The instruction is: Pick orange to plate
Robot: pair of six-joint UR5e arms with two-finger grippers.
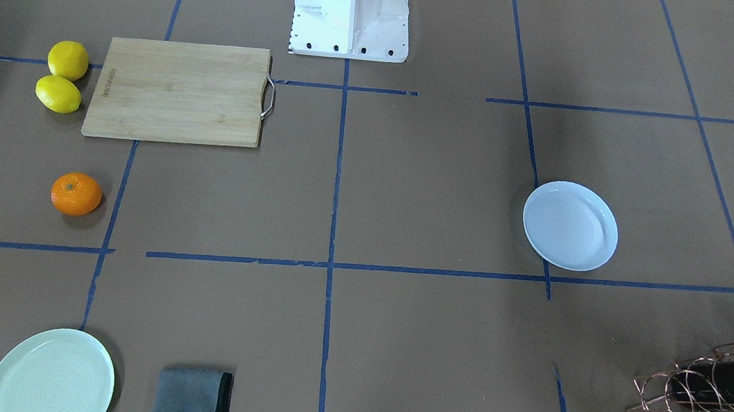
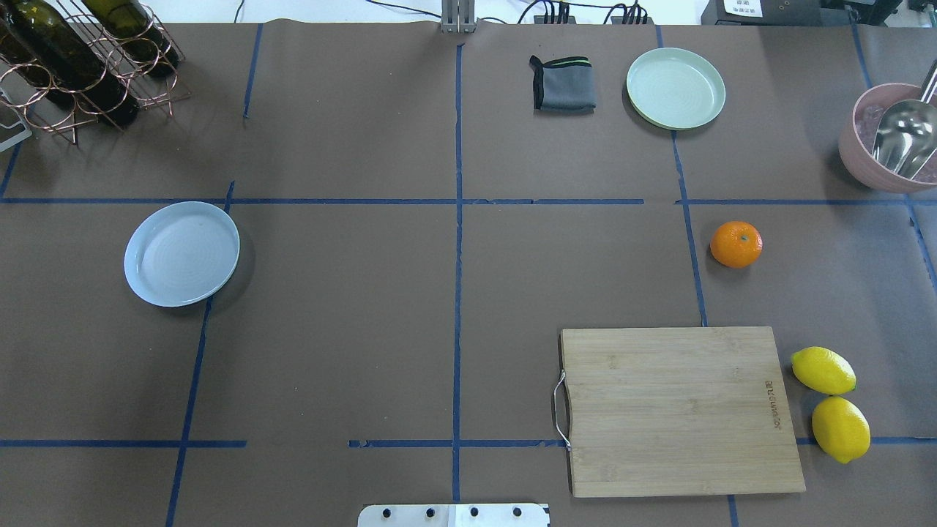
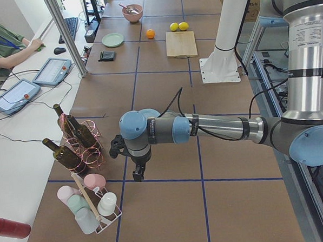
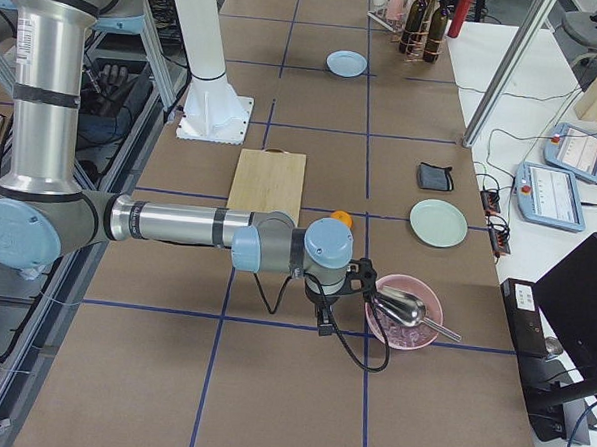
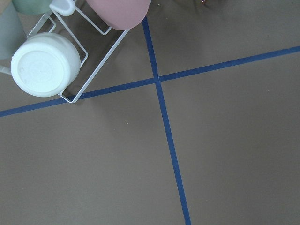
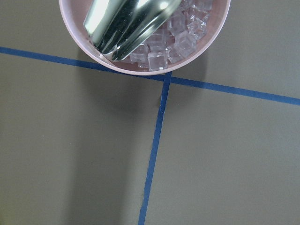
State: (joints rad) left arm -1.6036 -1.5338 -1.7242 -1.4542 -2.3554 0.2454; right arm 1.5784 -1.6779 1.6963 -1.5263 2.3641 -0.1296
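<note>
Both tools were wide open, and both only showed up on the side cameras. The left tool (image 3: pixel 138 175) hung above the counter (image 2: pixel 366 329) near the cup rack (image 3: pixel 93 206). The right tool (image 4: pixel 323 325) hung just beside the pink ice bowl (image 2: pixel 864 165). The orange (image 2: pixel 736 244) sat on the counter just past the cutting board's (image 2: pixel 681 410) far edge. Two lemons (image 2: pixel 823 369) lay side by side right next to the board. The white plate (image 2: pixel 181 253) was well apart from the board, over on the robot's left. The counter was brown paper with a blue tape grid, and an operator (image 3: pixel 0 45) sat at a desk.
</note>
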